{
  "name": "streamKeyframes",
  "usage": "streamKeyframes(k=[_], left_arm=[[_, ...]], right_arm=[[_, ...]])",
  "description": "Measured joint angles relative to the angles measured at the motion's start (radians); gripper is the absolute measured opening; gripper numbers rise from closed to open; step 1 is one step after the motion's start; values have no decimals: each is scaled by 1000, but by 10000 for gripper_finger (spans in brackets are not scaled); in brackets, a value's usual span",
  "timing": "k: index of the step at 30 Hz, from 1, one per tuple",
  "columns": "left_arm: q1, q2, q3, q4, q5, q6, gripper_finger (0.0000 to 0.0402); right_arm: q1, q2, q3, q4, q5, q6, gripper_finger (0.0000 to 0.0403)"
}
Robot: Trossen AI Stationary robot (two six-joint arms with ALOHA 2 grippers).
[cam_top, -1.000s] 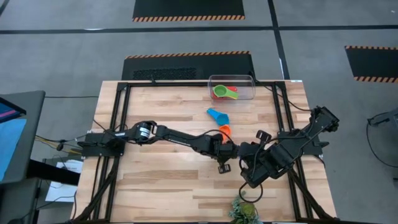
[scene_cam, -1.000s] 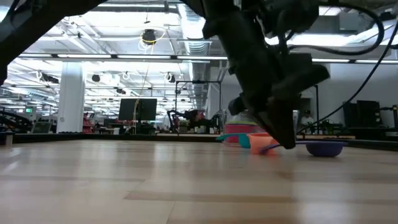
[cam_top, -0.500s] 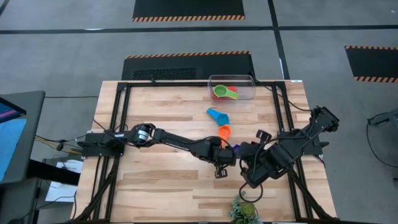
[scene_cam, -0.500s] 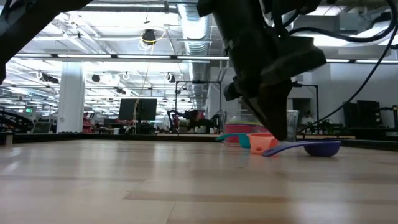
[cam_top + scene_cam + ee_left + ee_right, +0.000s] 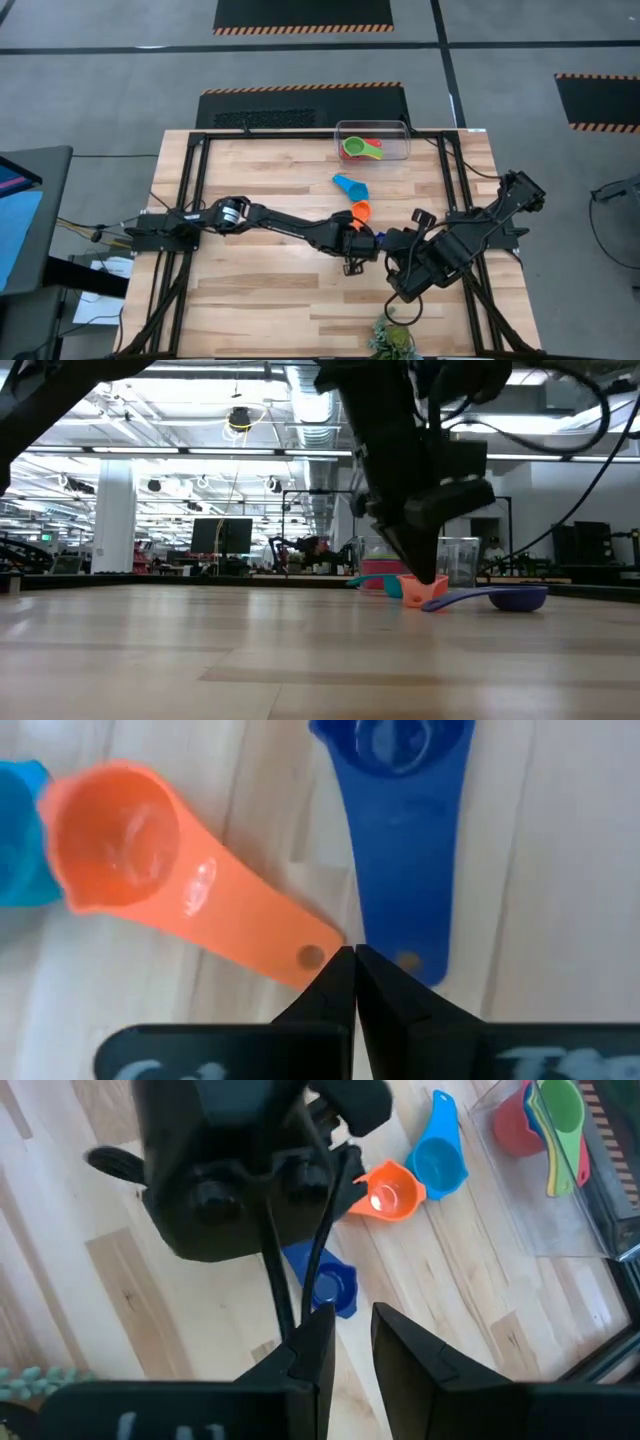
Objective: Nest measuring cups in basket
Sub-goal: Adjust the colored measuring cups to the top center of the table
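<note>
Left tool (image 5: 354, 960), pinched shut and empty, hovers between the handles of the orange cup (image 5: 130, 835) and dark blue cup (image 5: 405, 820), mid-bench, 6 o'clock of the basket (image 5: 373, 141). Both look light, stiff, slippery; grip a flat handle. Right tool (image 5: 348, 1335) hangs part-open, empty.

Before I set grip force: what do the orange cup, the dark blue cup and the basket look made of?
The orange cup looks like glossy moulded plastic: light glints in its bowl. The dark blue cup seems the same, smooth with a soft sheen on its flat handle. The basket appears to be clear hard plastic; the cups inside show through its walls.
</note>
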Motion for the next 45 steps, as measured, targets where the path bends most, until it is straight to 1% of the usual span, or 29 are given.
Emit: streamKeyframes(k=[3,6,9,12,13,15,17,18,19,20,23,25,27,29,33,35,38,41,45], left_arm=[[3,4,-14,-9,27,-19,0],[5,3,-13,36,75,-18,0],[5,3,-12,146,134,-21,0],[5,3,18,254,211,-40,0],[5,3,24,276,221,-46,0],[-1,3,37,247,191,-56,0],[-8,3,60,154,127,-60,0],[-9,3,69,114,117,-48,0],[-10,1,72,89,123,-34,0],[-10,0,72,70,153,-19,0],[-14,0,33,74,266,2,0],[-25,0,-6,118,280,4,0],[-30,0,-33,137,275,2,0],[-30,0,-58,161,229,0,0],[-2,2,-76,172,29,0,0],[14,2,-75,204,-34,-9,0],[28,3,-52,207,-43,-39,0],[14,2,-20,207,-41,-45,0],[0,2,-10,167,6,-3,0]], right_arm=[[0,0,0,0,0,0,92],[0,0,0,0,0,0,92],[0,0,0,0,1,0,92],[0,0,0,0,4,-2,92],[0,0,0,-1,5,-2,92],[0,0,0,-1,5,-3,92],[0,0,0,2,5,-2,92],[0,0,0,0,5,-2,92],[0,0,0,0,5,-2,92],[1,0,0,0,5,-1,92],[1,0,0,0,5,0,92],[1,0,0,0,4,0,92],[1,0,0,0,4,0,92],[1,0,0,0,4,0,92],[1,0,0,0,4,0,92],[1,0,0,0,5,0,92],[0,0,0,0,5,0,92],[0,0,1,4,13,0,92],[0,0,1,2,8,0,92]])
